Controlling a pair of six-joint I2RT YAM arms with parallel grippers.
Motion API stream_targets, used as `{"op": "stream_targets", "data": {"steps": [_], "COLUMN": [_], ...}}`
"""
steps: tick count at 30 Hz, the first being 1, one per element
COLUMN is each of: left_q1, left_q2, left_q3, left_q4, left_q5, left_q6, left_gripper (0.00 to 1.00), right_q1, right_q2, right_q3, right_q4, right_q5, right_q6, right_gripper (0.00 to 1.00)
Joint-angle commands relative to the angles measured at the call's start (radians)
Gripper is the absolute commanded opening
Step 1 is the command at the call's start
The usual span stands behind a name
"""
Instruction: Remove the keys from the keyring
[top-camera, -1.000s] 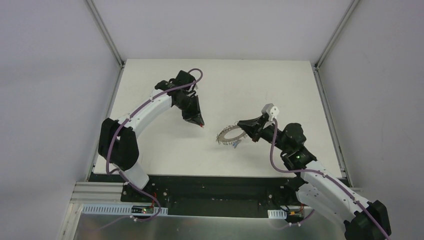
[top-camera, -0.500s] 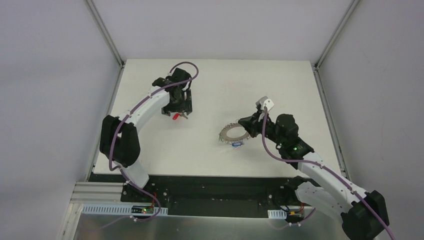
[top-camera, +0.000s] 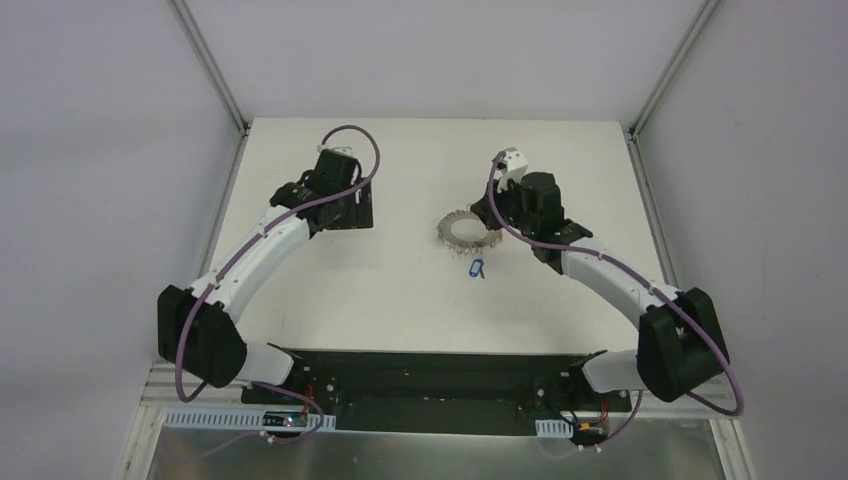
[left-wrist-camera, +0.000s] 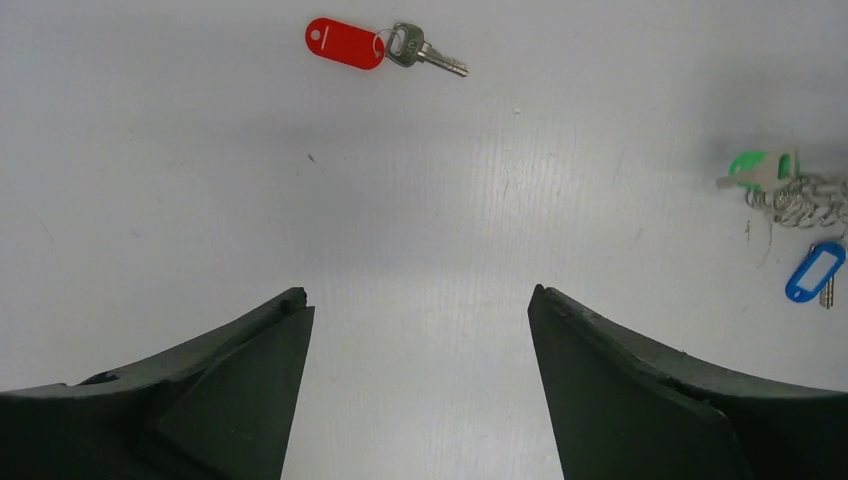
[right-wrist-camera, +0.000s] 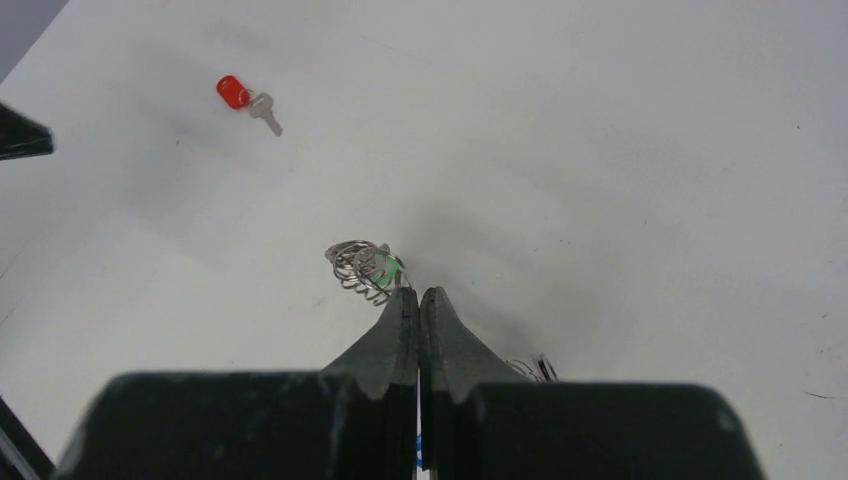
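The keyring (top-camera: 467, 230), a coil of silver wire, is at the table's middle, and my right gripper (right-wrist-camera: 418, 292) is shut on its rim. Coils (right-wrist-camera: 356, 265) and a green-tagged key (right-wrist-camera: 389, 269) stick out past the fingertips. A blue-tagged key (top-camera: 477, 268) shows just below the ring; I cannot tell if it is still attached. My left gripper (left-wrist-camera: 417, 295) is open over bare table with nothing between its fingers. A red-tagged key (left-wrist-camera: 345, 43) lies loose on the table ahead of it, well apart from the ring (left-wrist-camera: 806, 200).
The white table (top-camera: 560, 300) has metal rails along its left and right edges. Grey walls close in the sides and back. Both arm bases stand at the near edge.
My left gripper opened and let the red-tagged key drop to the table, then drew back toward the far left. My right gripper carried the keyring toward the far side.
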Motion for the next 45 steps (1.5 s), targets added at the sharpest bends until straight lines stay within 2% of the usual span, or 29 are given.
{"op": "stream_targets", "data": {"steps": [1, 5, 8, 9, 13, 18, 21, 27, 34, 39, 45], "left_q1": [-0.005, -0.004, -0.004, -0.004, -0.004, -0.004, -0.003, -0.002, -0.002, -0.002, -0.002], "left_q2": [-0.113, -0.143, -0.16, -0.168, -0.215, -0.278, -0.312, -0.44, -0.556, -0.592, -0.629], "left_q3": [-0.05, -0.055, -0.056, -0.058, -0.082, -0.095, -0.096, -0.135, -0.19, -0.198, -0.221], "left_q4": [0.102, 0.108, 0.111, 0.116, 0.147, 0.164, 0.162, 0.195, 0.248, 0.25, 0.267], "left_q5": [-0.009, -0.029, -0.018, -0.009, -0.01, -0.069, -0.157, -0.132, -0.127, -0.056, -0.069], "left_q6": [0.047, 0.036, 0.038, 0.046, 0.049, 0.018, -0.045, -0.033, 0.029, 0.065, 0.077], "left_gripper": [0.82, 0.82, 0.81, 0.82, 0.82, 0.81, 0.81, 0.84, 0.84, 0.84, 0.8], "right_q1": [-0.034, -0.044, -0.043, -0.044, -0.044, -0.046, -0.051, -0.052, -0.052, -0.053, -0.053], "right_q2": [0.121, 0.227, 0.273, 0.283, 0.289, 0.159, 0.034, -0.292, -0.634, -0.733, -0.832], "right_q3": [0.137, 0.224, 0.289, 0.316, 0.415, 0.411, 0.396, 0.209, 0.021, -0.006, -0.046], "right_q4": [0.074, 0.074, 0.024, -0.008, -0.143, -0.193, -0.29, -0.32, -0.394, -0.513, -0.592], "right_q5": [0.032, 0.106, 0.185, 0.229, 0.415, 0.596, 0.58, 0.572, 0.65, 0.665, 0.65], "right_q6": [0.044, 0.066, 0.061, 0.065, 0.139, 0.276, 0.284, 0.279, 0.289, 0.313, 0.37], "right_gripper": [0.0, 0.0, 0.25, 0.37, 0.97, 0.99, 0.99, 0.99, 0.99, 0.99, 0.99]}}
